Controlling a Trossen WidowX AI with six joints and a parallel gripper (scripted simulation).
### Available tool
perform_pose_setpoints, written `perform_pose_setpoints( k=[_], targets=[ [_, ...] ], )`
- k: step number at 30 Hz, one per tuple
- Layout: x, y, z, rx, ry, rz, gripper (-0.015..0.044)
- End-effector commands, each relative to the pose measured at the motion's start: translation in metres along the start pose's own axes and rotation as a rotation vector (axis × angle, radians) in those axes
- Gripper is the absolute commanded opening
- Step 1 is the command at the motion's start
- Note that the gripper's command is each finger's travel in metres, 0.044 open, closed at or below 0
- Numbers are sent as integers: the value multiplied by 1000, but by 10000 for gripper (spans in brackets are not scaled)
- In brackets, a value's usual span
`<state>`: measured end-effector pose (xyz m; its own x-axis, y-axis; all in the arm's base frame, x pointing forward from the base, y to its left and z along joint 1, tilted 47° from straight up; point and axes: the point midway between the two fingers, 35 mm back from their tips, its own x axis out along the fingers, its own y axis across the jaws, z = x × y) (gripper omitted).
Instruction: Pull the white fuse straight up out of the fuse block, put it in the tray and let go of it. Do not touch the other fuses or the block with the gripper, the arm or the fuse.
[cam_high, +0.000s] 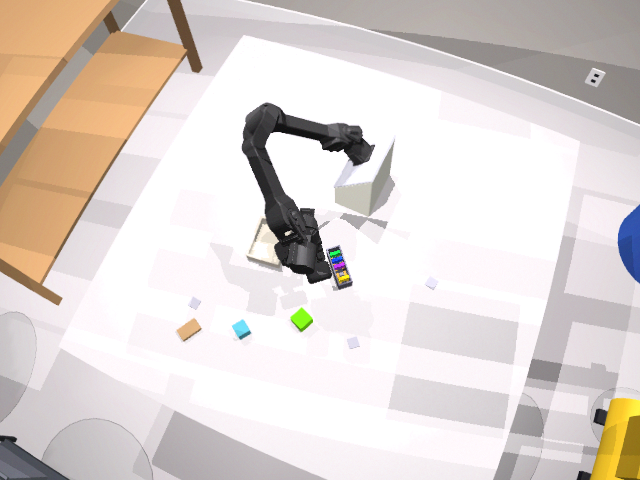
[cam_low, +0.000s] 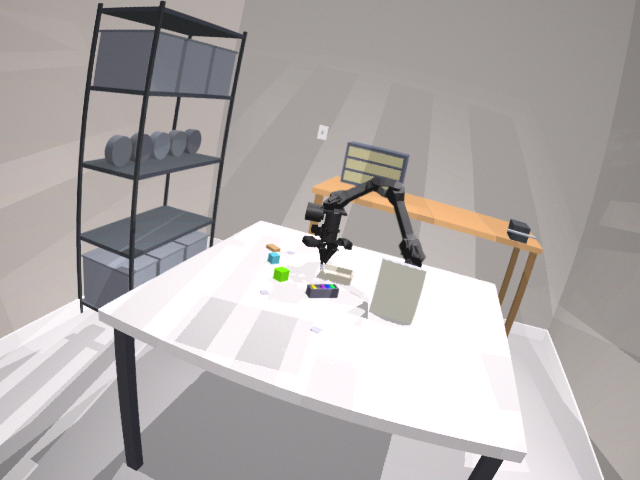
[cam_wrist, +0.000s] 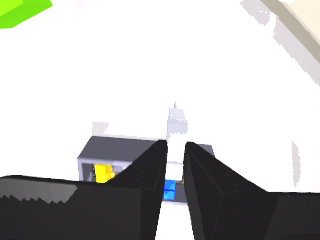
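My gripper (cam_low: 324, 260) (cam_wrist: 174, 149) is shut on the white fuse (cam_low: 322, 267) (cam_wrist: 176, 125), which hangs below the fingertips, clear of the fuse block (cam_high: 345, 285) (cam_low: 321, 293) (cam_wrist: 125, 149). In the top view the hand hides the fuse. The block holds a yellow fuse (cam_high: 343, 277) (cam_wrist: 103, 172), a magenta fuse (cam_high: 339, 265), a blue fuse (cam_high: 337, 259) (cam_wrist: 169, 190) and a green fuse (cam_high: 334, 253). The gripper is above the table between the block and the tray (cam_high: 258, 260) (cam_low: 338, 279). The tray is partly hidden under the arm in the top view.
A pale slanted box (cam_high: 354, 198) (cam_low: 398, 291) stands near the arm's base. A green cube (cam_high: 301, 319) (cam_low: 281, 274), a cyan cube (cam_high: 240, 329) (cam_low: 273, 257) and an orange block (cam_high: 189, 329) (cam_low: 272, 248) lie on the table, with a few flat pale squares.
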<state>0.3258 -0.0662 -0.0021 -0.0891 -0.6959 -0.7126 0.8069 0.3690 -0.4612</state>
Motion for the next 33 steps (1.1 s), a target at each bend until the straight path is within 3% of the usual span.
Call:
perform_pose_setpoints(
  k=[1, 20, 33],
  targets=[
    [1, -17, 17, -10, 0, -7, 0],
    [-1, -120, 96, -7, -23, -34, 0],
    [12, -124, 99, -7, -24, -35, 0]
  ],
)
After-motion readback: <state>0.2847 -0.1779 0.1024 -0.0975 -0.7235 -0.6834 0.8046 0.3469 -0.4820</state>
